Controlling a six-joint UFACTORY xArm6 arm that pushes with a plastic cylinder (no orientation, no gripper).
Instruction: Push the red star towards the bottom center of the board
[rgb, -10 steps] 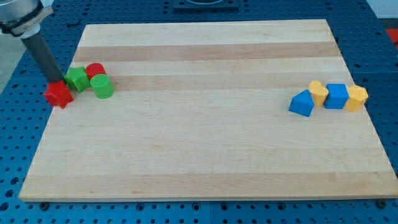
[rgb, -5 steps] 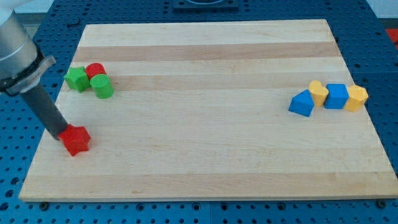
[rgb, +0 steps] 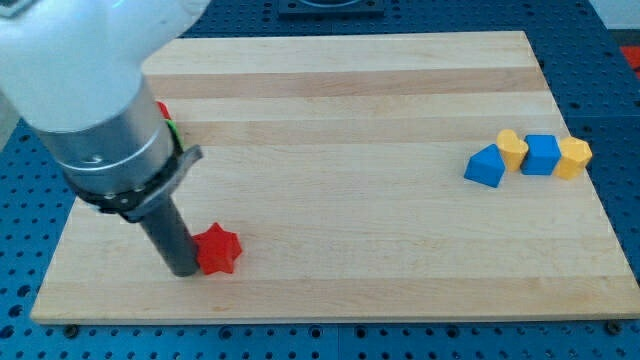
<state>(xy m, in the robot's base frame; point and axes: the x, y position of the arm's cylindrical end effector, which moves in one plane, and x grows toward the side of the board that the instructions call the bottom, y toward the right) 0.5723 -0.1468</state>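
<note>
No text, label, brand, number or sign can be read anywhere: not on the bench, not on the blocks, and not on the arm.

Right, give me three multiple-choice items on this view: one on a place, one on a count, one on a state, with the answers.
1. Where is the red star?
A. near the board's lower left
B. at the view's top right corner
C. among the blue and yellow blocks

2. How many blocks form the group at the view's right?
A. two
B. four
C. six

3. How does my tip stand to the red star?
A. far off, across the board
B. right against its left side
C. on its right side

Answers:
1 A, it lies close to the bottom edge, left of centre.
2 B, the blue wedge-like block, a yellow block, the blue cube and another yellow block.
3 B, the rod's end meets the star from the view's left.
</note>
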